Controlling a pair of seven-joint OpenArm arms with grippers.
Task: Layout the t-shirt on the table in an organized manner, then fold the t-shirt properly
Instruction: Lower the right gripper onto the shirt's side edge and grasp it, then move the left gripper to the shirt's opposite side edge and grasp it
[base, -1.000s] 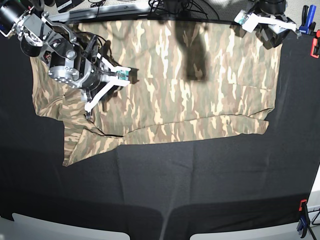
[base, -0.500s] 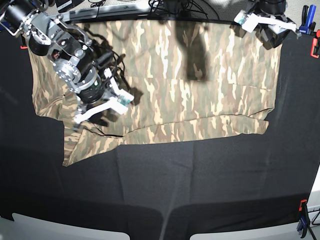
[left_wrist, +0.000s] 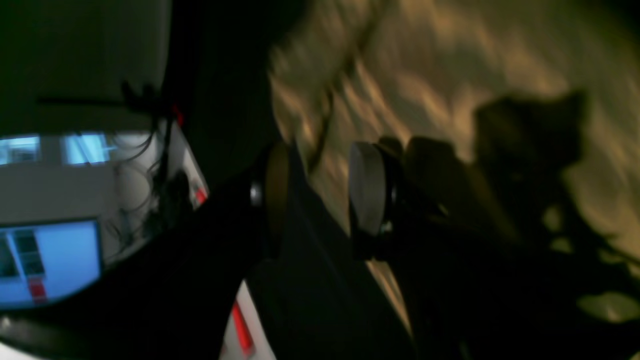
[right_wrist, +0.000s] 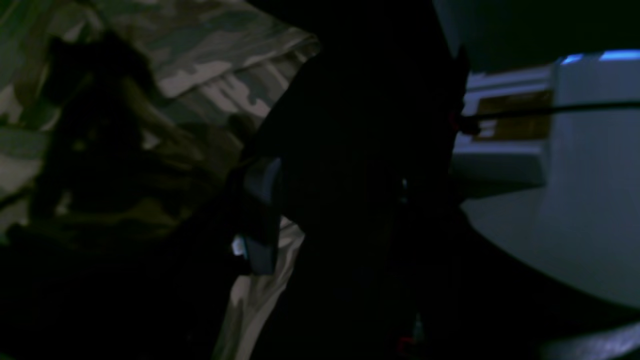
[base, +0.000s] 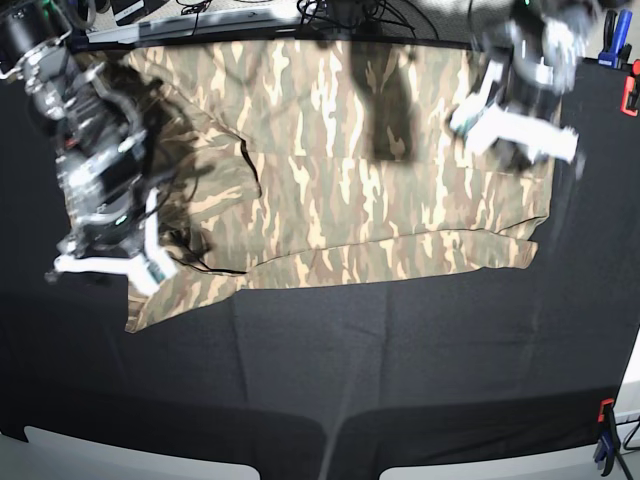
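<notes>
The camouflage t-shirt (base: 350, 170) lies spread across the far half of the black table (base: 350, 370), with a rumpled flap trailing off its lower left corner. My right gripper (base: 105, 272) hovers at that corner, jaws open and empty. In the right wrist view one pad (right_wrist: 260, 215) shows against the shirt's edge (right_wrist: 210, 65), and the right gripper (right_wrist: 330, 210) has only dark cloth in its gap. My left gripper (base: 515, 135) hangs open over the shirt's upper right part. The left wrist view shows the left gripper (left_wrist: 320, 195) apart, with blurred shirt (left_wrist: 475, 60) beyond.
A blue clamp (base: 610, 35) and a red clamp (base: 630, 95) grip the far right edge; another clamp (base: 603, 435) sits at the near right. A dark shadow (base: 390, 110) falls across the shirt's top middle. Lit screens (left_wrist: 50, 260) stand beyond the table.
The right gripper swung down and left from the shirt's upper left to its lower left corner. The left gripper came off the far right edge onto the shirt's upper right.
</notes>
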